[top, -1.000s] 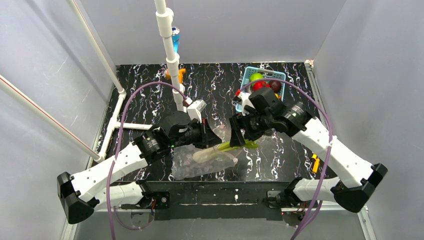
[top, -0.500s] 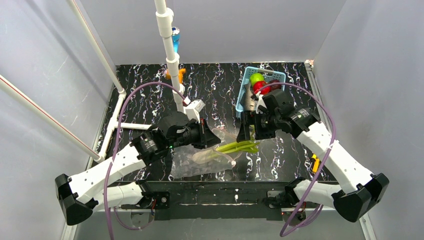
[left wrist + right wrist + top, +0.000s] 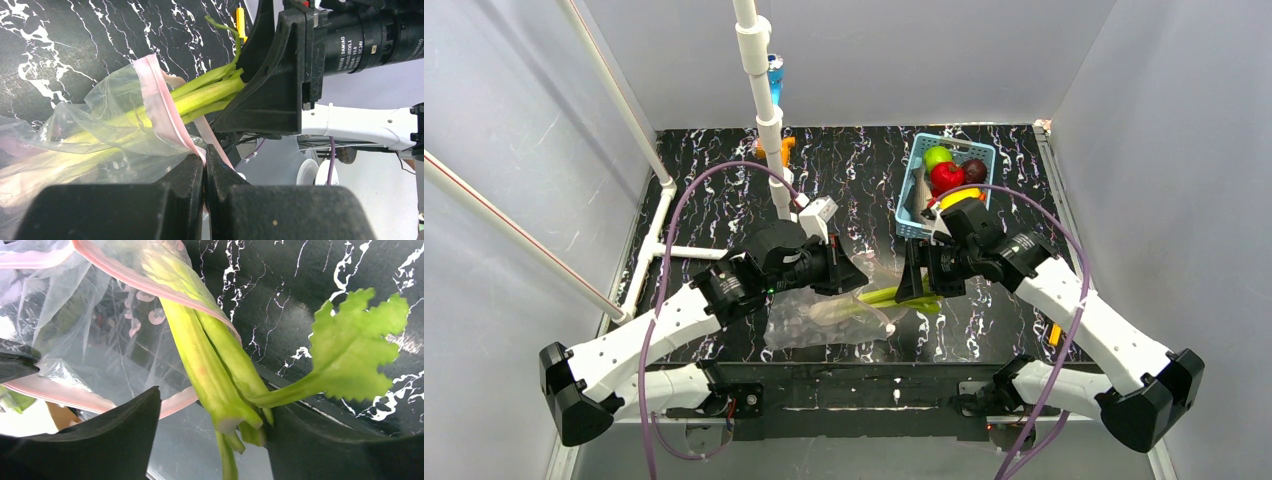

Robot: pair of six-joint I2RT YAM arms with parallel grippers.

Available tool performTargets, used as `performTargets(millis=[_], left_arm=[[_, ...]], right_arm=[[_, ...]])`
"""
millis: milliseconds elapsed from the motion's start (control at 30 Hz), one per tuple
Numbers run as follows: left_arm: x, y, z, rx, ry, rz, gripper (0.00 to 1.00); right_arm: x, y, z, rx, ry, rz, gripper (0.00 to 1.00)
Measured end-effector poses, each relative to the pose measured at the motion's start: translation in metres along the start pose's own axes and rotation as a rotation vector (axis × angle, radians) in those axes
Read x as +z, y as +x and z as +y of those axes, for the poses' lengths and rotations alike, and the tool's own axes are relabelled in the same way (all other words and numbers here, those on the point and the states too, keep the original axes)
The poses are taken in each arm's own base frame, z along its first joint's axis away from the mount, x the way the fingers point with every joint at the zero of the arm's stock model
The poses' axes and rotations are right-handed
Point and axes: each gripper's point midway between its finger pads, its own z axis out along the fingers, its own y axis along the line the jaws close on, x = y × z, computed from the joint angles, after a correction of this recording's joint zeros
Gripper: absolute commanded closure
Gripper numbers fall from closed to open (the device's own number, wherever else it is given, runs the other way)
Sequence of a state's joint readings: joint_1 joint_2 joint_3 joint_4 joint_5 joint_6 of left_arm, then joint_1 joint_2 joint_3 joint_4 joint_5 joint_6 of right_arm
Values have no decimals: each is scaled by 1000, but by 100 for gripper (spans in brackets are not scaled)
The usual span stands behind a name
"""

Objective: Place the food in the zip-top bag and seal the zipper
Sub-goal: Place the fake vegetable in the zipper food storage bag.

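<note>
Pinching the pink strip [image 3: 159, 102] of the bag [image 3: 75, 132], your left claw [image 3: 205, 167] stays shut. Your right claw [image 3: 215, 407], back from the basket [image 3: 954, 138], stands open astride the celery [image 3: 200, 365].

A robot test lab is shown; a black marbled counter [image 3: 714, 165] is boxed in by plain grey walls [image 3: 534, 130]; a left arm [image 3: 649, 335] and a right arm [image 3: 1094, 320] are bolted to its near edge; white pipes [image 3: 759, 60] and purple cables [image 3: 732, 165] are seen.

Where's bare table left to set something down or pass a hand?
Free: back middle, between the white pipe and the blue basket; back left, left of that pipe. Crowded: centre, around the bag and celery.
</note>
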State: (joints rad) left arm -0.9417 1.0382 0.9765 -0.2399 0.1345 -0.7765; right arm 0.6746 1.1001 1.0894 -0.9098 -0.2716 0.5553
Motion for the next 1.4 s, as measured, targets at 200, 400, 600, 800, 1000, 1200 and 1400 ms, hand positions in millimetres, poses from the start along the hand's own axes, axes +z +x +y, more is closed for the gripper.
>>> performTargets(millis=[200, 400, 600, 800, 1000, 1200, 1400], left_arm=[[0, 0, 0, -1, 0, 0, 100], [0, 0, -1, -4, 2, -1, 100], [8, -2, -5, -41, 18, 4, 100], [16, -13, -22, -120, 91, -21, 100], [31, -35, -50, -255, 245, -82, 100], [39, -43, -60, -400, 361, -121, 100], [37, -48, -66, -539, 416, -127, 100]], right_arm=[[-1, 0, 0, 23, -5, -25, 61], [0, -5, 0, 29, -2, -52, 99], [-14, -23, 13, 4, -25, -129, 99], [-57, -59, 44, -41, -69, -274, 99], [-114, -92, 74, -90, -94, -436, 99], [-134, -99, 75, -102, -78, -509, 99], [-119, -105, 68, -151, -68, -530, 99]])
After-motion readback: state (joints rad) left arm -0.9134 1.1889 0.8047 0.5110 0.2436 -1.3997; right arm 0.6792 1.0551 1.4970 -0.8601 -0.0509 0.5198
